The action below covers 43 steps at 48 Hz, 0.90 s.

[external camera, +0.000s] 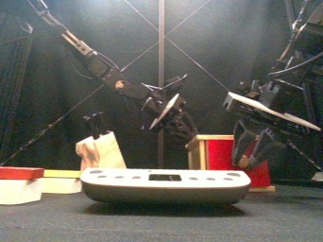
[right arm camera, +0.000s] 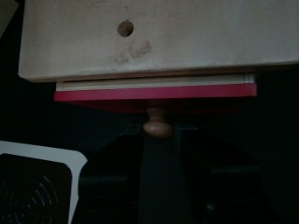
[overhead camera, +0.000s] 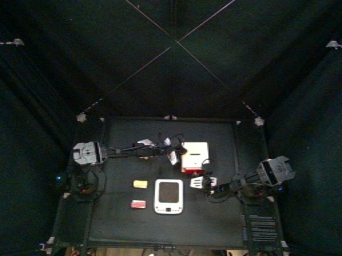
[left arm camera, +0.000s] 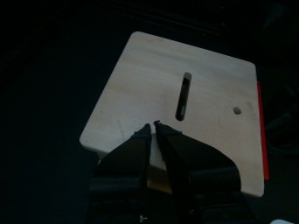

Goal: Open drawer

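The drawer [overhead camera: 195,155] is a cream box with a red front [overhead camera: 197,171], standing mid-table behind the white device. In the left wrist view its cream top [left arm camera: 176,87] has a slot, and my left gripper [left arm camera: 156,131] hangs shut just above it. In the right wrist view the red front [right arm camera: 152,94] carries a small wooden knob [right arm camera: 158,128]. My right gripper [overhead camera: 215,183] is right at that knob, but its dark fingers do not show clearly. In the front view the drawer [external camera: 217,151] stands between the left gripper [external camera: 165,110] and the right gripper [external camera: 252,144].
A white flat device [overhead camera: 168,195] with a grey centre lies in front of the drawer, also in the front view [external camera: 164,185]. A yellow block [overhead camera: 140,183] and a red block [overhead camera: 136,204] lie to its left. Black curtains ring the table.
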Each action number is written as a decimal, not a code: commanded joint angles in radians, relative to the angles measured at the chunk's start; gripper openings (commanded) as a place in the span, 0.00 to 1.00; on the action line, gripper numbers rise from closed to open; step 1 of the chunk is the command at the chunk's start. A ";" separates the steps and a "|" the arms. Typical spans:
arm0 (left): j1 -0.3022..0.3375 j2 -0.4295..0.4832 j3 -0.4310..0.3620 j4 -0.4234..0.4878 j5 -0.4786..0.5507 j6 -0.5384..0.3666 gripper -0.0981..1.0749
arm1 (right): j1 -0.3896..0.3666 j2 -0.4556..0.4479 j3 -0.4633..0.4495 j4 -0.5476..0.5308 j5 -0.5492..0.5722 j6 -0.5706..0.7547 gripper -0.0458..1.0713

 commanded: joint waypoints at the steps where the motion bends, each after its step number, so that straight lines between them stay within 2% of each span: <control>1: 0.005 0.003 -0.005 0.002 0.008 0.002 0.58 | -0.002 -0.025 -0.012 -0.003 0.002 -0.002 0.55; 20: 0.006 0.003 -0.005 0.002 0.008 0.002 0.58 | 0.055 -0.067 -0.012 -0.003 0.002 -0.003 0.55; 43: 0.005 0.003 -0.005 0.002 0.008 0.002 0.58 | 0.141 -0.069 -0.018 0.018 0.000 0.002 0.55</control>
